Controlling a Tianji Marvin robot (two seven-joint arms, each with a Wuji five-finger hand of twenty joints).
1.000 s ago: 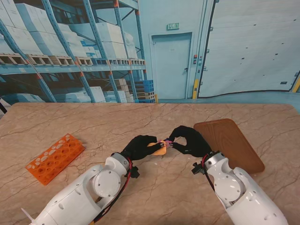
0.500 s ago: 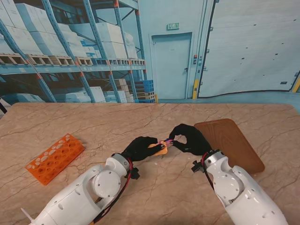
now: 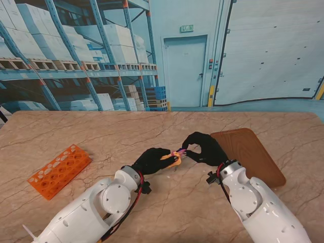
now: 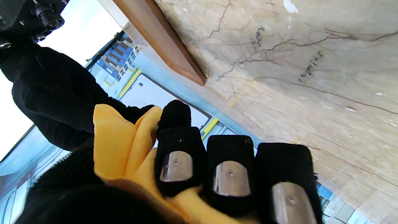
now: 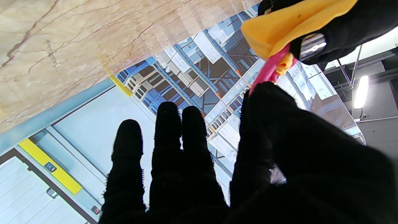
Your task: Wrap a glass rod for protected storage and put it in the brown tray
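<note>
1. Centrally, the left hand (image 3: 152, 160) has its fingers (image 4: 177, 155) curled tight on the yellow cloth (image 3: 174, 160).
2. Opposite, the right hand (image 3: 202, 148) pinches the pink rod (image 5: 268, 72) sticking from that cloth.
3. Rightward, the brown tray (image 3: 248, 154) lies on the worktop (image 3: 101, 132); an orange rack (image 3: 58, 170) sits left.

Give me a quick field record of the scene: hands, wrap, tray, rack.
left hand: shut on the yellow cloth bundle
right hand: pinching a pink band at the bundle's end
glass rod: not visible
brown wooden tray: on the table to my right, nothing in it
orange perforated rack: on the table to my left, untouched
marble table: bundle held above it
</note>
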